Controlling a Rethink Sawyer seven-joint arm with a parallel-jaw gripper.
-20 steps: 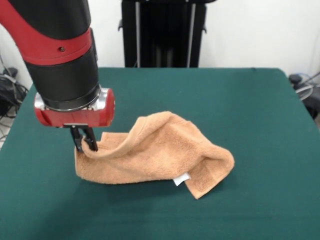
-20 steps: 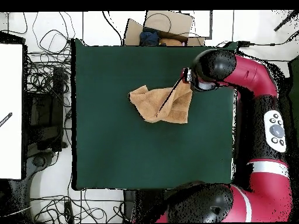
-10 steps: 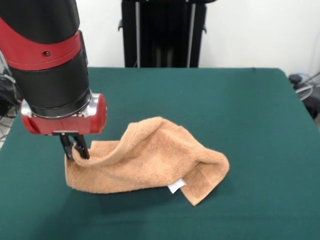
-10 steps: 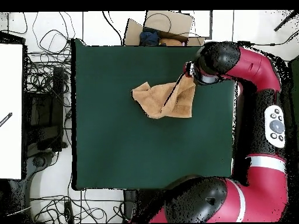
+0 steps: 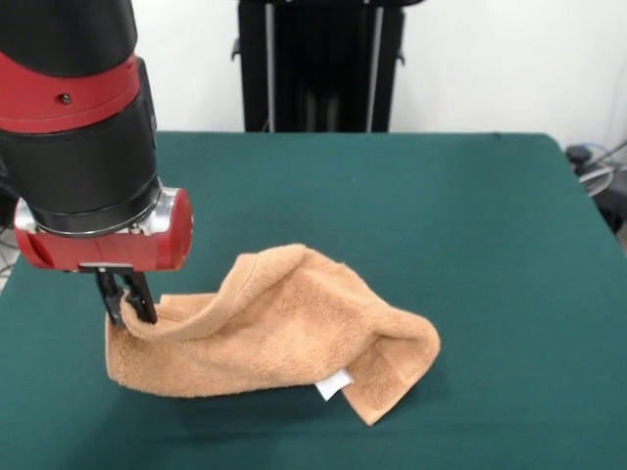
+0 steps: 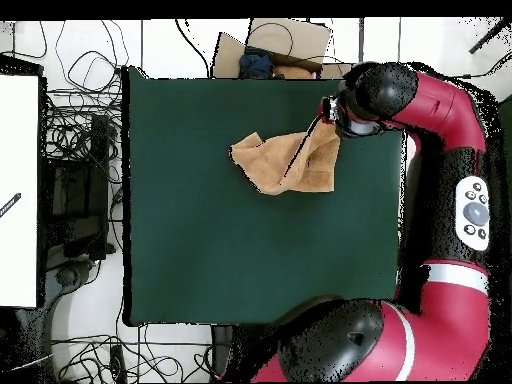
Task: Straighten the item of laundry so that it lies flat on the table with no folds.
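The item of laundry [image 5: 274,338] [image 6: 285,165] is a peach-orange terry towel, rumpled and folded over itself on the dark green table [image 5: 470,225] [image 6: 220,250]. A small white tag [image 5: 333,386] pokes out at its near edge. My gripper [image 5: 126,306] is shut on the towel's left corner in the front view, holding it well above the tabletop. A raised fold runs from that corner up over the middle of the towel. In the overhead view the arm's head [image 6: 345,112] covers the gripper at the towel's upper right corner.
The pedestal's black column [image 5: 318,64] rises behind the table. Overhead, cables [image 6: 80,130] and a white board [image 6: 18,190] lie left of the table, and a cardboard box [image 6: 275,45] sits past its top edge.
My gripper has dragged the held corner leftward and nearer in the front view, and the whole towel has slid along with it. The grip has stayed shut.
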